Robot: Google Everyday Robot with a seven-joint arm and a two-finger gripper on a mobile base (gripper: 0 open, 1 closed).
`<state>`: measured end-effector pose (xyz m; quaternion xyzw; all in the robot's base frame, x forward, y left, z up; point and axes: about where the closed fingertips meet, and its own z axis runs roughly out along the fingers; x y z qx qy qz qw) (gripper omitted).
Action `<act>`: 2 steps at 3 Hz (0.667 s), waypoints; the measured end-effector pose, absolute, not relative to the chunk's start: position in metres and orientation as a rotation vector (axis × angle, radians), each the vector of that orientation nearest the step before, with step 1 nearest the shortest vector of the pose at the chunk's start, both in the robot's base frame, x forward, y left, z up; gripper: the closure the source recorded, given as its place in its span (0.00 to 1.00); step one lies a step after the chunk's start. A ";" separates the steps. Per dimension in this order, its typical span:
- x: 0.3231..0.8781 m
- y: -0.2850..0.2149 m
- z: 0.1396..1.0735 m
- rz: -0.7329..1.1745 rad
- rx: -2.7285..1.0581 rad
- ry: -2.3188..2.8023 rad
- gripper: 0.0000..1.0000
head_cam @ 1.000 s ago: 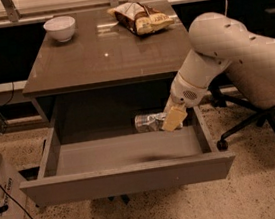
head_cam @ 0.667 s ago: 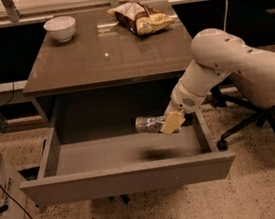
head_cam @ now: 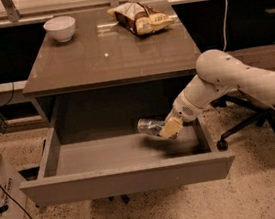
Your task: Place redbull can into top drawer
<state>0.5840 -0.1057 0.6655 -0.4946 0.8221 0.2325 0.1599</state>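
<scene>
Lowered slightly since a second ago, gripper releases the can just above the drawer floor, near its right rear. Can lies sideways, pointing left from the gripper.

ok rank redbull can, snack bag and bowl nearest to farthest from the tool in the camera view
The tool hangs over the top drawer, right side.
1. redbull can: being released, just left.
2. snack bag: tabletop, back centre-right.
3. bowl: tabletop, back left.
</scene>
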 end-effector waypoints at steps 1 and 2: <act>0.584 -0.104 0.662 0.671 -1.415 2.350 0.35; 0.583 -0.102 0.661 0.674 -1.421 2.350 0.11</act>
